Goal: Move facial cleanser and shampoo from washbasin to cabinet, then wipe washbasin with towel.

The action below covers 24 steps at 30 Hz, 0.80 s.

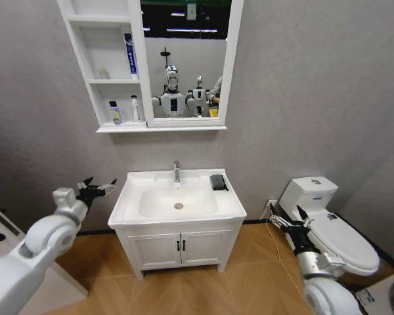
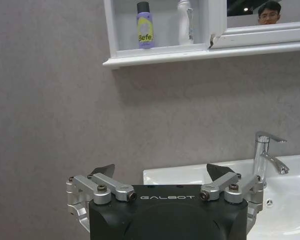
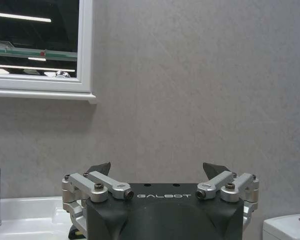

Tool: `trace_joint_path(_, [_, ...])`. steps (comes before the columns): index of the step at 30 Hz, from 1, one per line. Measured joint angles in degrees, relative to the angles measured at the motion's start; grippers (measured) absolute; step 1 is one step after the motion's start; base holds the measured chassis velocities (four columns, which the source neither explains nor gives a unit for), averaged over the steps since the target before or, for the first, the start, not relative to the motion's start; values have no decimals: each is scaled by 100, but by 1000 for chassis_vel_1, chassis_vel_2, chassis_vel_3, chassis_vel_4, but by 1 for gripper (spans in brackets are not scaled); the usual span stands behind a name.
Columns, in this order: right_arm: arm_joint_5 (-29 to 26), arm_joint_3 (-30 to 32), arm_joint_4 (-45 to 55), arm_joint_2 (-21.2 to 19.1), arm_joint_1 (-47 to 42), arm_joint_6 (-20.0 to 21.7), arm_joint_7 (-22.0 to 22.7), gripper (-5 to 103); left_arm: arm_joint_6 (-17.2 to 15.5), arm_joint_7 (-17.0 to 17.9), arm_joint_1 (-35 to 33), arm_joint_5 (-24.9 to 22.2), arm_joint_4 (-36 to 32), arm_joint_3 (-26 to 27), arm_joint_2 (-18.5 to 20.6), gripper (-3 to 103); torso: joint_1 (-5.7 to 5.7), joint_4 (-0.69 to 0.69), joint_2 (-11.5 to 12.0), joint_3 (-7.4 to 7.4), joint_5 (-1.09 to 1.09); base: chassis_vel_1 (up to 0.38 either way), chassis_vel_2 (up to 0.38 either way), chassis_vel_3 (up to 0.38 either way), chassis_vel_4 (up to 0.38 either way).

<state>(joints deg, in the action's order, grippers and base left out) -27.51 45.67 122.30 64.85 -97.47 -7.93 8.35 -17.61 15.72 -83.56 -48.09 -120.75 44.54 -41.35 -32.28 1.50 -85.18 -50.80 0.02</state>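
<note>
The white washbasin (image 1: 134, 197) stands in the middle, with its chrome faucet (image 1: 176, 171) at the back. A dark folded towel (image 1: 217, 182) lies on its back right corner. Above hangs the white cabinet (image 1: 93, 81) with a mirror. On its bottom shelf stand a purple black-capped bottle (image 1: 115, 113) (image 2: 145, 25) and a white bottle (image 1: 135, 108) (image 2: 184, 22); I cannot tell which is the shampoo or the facial cleanser. My left gripper (image 1: 102, 183) (image 2: 161, 171) hovers open and empty, left of the washbasin (image 2: 190, 175). Right of it, my right gripper (image 1: 285, 214) (image 3: 160, 167) is open and empty.
A blue tube (image 1: 130, 56) and a small jar (image 1: 103, 73) sit on the cabinet's middle shelf. A white toilet (image 1: 335, 230) stands close behind my right arm. A two-door floor cupboard (image 1: 180, 246) carries the washbasin. A white door is at the far left.
</note>
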Motion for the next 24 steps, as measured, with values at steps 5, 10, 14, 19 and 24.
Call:
trace_joint_path(5, [2, 4, 43, 30, -38, -8, 72, 100, 106, -200, -642, 414, -279, 382, -874, 100, 0, 1, 0, 0, -3, 0, 0, 0, 0])
trace_joint_path(10, [46, -30, 1, 123, -76, -30, 74, 100, 344, -599, -1275, 984, -596, 663, -1829, 100, 0, 0, 0, 0, -2, 0, 0, 0, 0])
trace_joint_path(14, [116, -77, -39, 215, -132, -69, 52, 100, 561, -918, -1611, 1554, -661, 717, -2325, 100, 0, 1, 0, 0, -1, 0, 0, 0, 0])
trace_joint_path(19, [159, -119, -13, 282, -173, -111, -39, 100, 617, -1042, -1857, 1763, -783, 698, -2633, 100, 0, 1, 0, -1, -1, 0, 0, 0, 0])
trace_joint_path(24, [169, -135, 19, 332, -211, -111, -39, 100, 612, -1042, -1849, 1773, -785, 681, -2641, 100, 0, 2, 0, -1, -2, 0, 0, 0, 0])
